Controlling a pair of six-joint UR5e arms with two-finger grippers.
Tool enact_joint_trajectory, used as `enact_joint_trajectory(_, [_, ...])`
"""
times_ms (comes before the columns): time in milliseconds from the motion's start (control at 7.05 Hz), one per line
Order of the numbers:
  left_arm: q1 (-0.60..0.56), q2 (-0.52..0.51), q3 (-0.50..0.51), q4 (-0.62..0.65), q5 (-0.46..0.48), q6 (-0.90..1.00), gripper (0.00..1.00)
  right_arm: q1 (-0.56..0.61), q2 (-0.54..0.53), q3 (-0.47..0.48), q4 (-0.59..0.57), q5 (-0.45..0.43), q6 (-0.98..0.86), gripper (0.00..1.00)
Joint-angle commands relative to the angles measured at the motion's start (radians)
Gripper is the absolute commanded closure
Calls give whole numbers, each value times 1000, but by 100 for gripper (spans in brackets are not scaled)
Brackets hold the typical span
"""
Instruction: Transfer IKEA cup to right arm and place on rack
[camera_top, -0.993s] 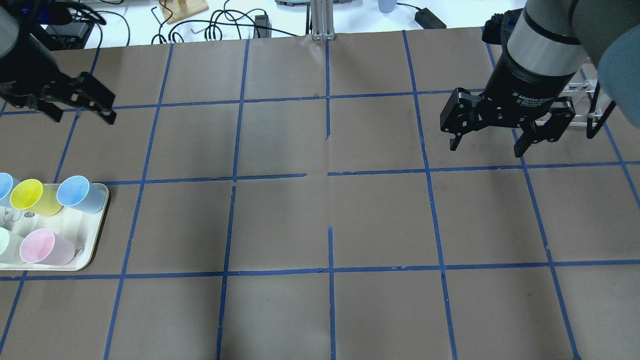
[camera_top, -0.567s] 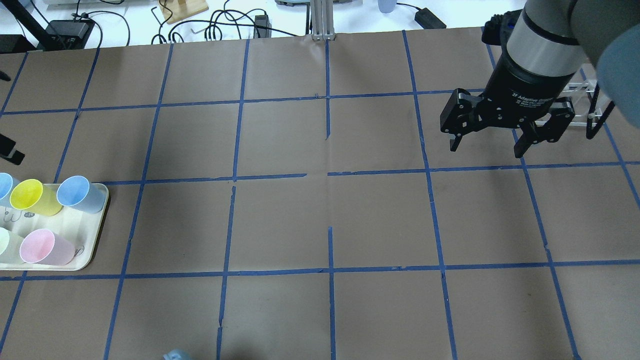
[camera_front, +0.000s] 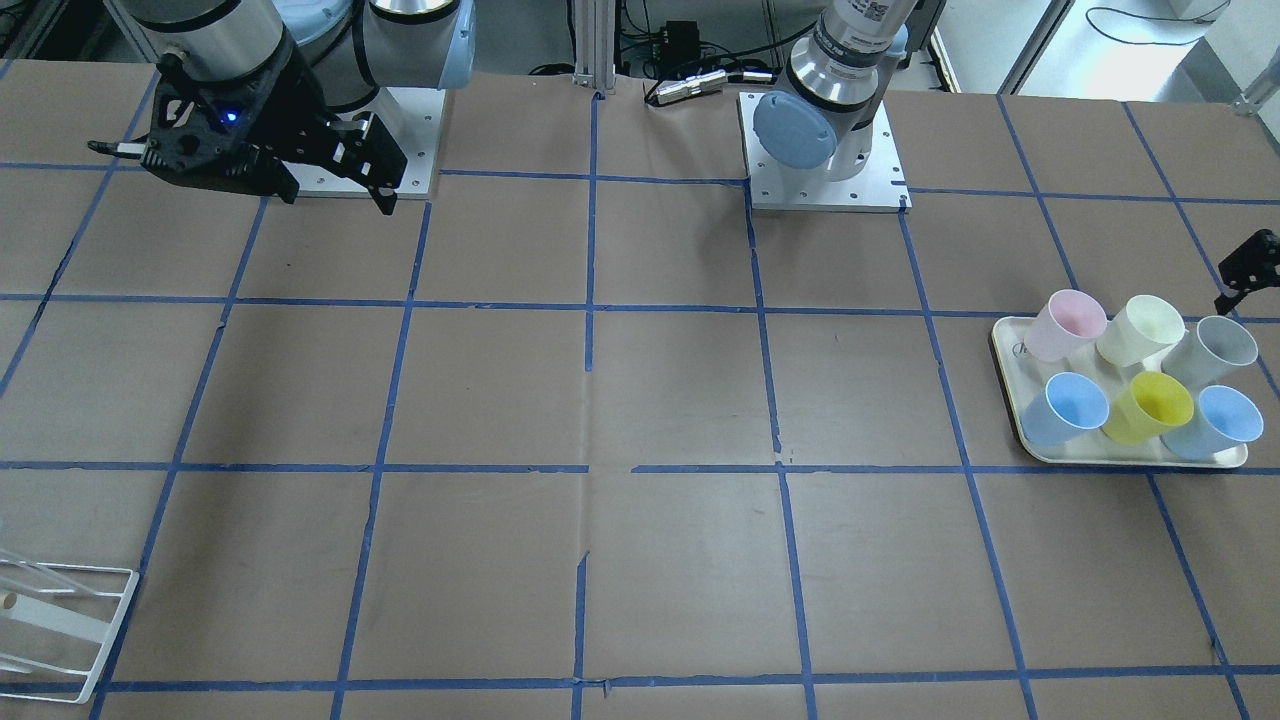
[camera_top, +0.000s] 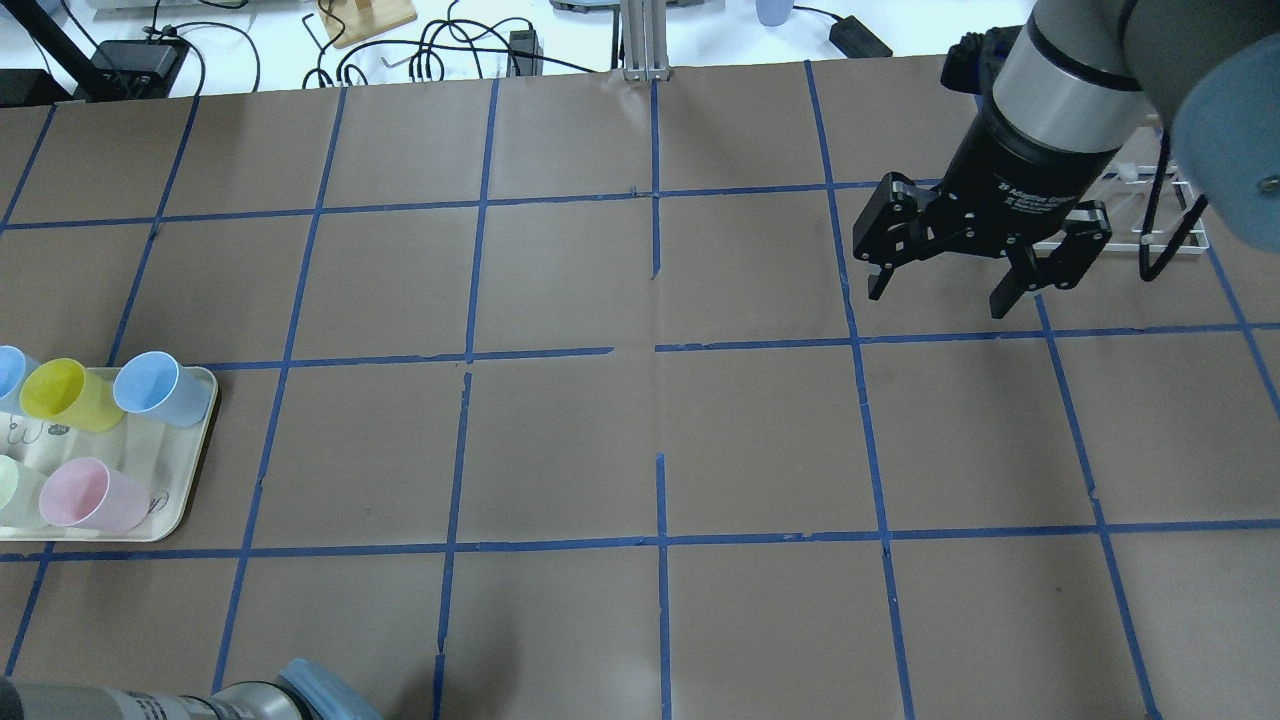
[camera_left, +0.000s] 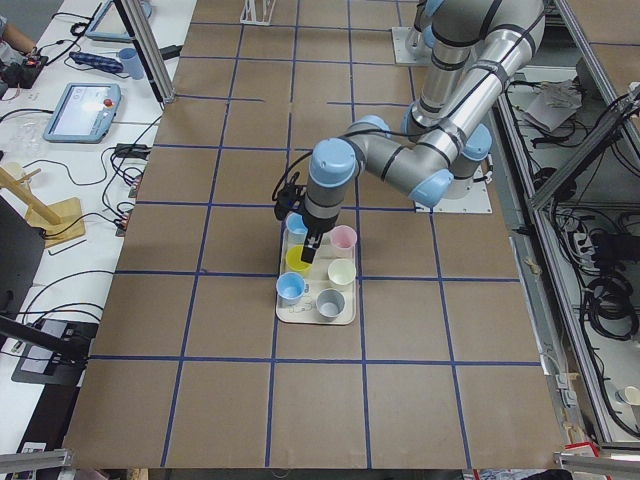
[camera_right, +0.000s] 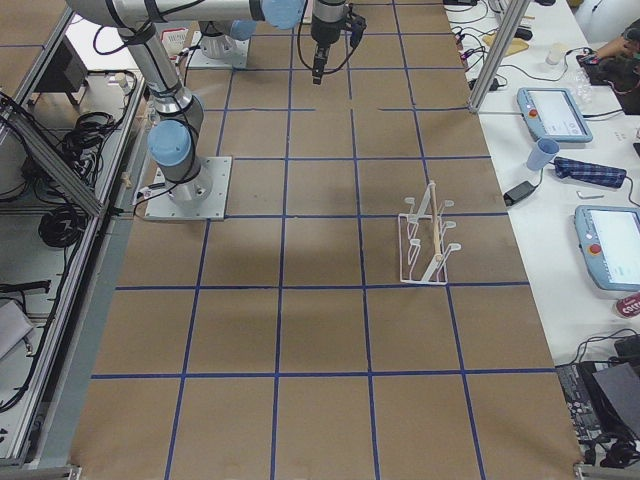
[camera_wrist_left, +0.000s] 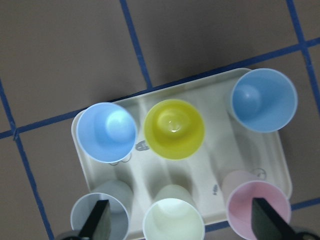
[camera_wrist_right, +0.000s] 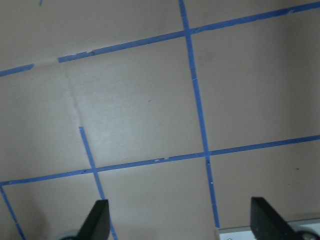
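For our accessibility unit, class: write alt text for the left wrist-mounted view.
Six upright tumblers stand on a cream tray: light blue, yellow, light blue above; the pale grey IKEA cup, cream-green, pink below. The open left end effector frames the lower row.

Right pincer (camera_top: 937, 300) — "2F Adaptive".

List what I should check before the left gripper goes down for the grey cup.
1. Left gripper open: ok, fingers spread wide.
2. Left gripper centred over IKEA cup: not ok; cream-green cup sits between its fingers instead.
3. IKEA cup upright on tray: ok.
4. Right gripper open, empty: ok.
5. Rack standing, no cups on it: ok.
6. Height above cups: ok, fingers above the rims.
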Motion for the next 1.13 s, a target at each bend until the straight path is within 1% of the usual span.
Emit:
enact_joint_trajectory(0, [98, -136, 66, 72, -99, 62, 0, -4, 14, -2, -6, 86, 11, 0])
enact_joint_trajectory(142, [101, -190, 93, 69, -95, 60, 0, -4, 16, 0, -9, 113, 2, 0])
enact_joint_trajectory(284, [105, -228, 107, 71, -93, 60, 0, -4, 19, 0, -58, 229, -3, 0])
enact_joint_trajectory(426, [108, -252, 114, 72, -87, 60, 0, -7, 37, 1, -81, 335, -4, 0])
enact_joint_trajectory(567, [111, -271, 111, 71, -16, 63, 0, -28, 61, 2, -82, 439, -4, 0])
enact_joint_trajectory(709, [111, -285, 109, 69, 28, 72, 0, -64, 65, 2, -74, 545, -7, 0])
enact_joint_trajectory(851, [112, -292, 107, 69, 31, 85, 0, -108, 63, 3, -63, 649, -9, 0])
enact_joint_trajectory(993, [117, -295, 109, 69, 37, 111, 0, -127, 65, 3, -65, 799, -12, 0])
